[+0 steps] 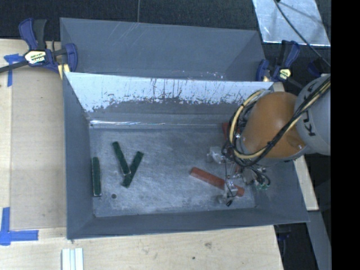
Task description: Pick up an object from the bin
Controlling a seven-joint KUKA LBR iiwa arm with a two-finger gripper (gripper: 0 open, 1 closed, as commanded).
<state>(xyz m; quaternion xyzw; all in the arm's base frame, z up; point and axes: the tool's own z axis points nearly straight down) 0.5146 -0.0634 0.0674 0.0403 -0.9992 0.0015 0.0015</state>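
3 dark green narrow flat sticks lie at the left. The lone straight stick [96, 176] runs up and down the view, just beside the other 2. The left slanted stick [120, 158] and right slanted stick [134, 166] meet at their lower ends in a V. A small dark speck [114, 196] lies near below.

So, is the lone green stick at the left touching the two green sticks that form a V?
Apart. The camera view shows a strip of bare bin floor between the lone stick and the V pair.
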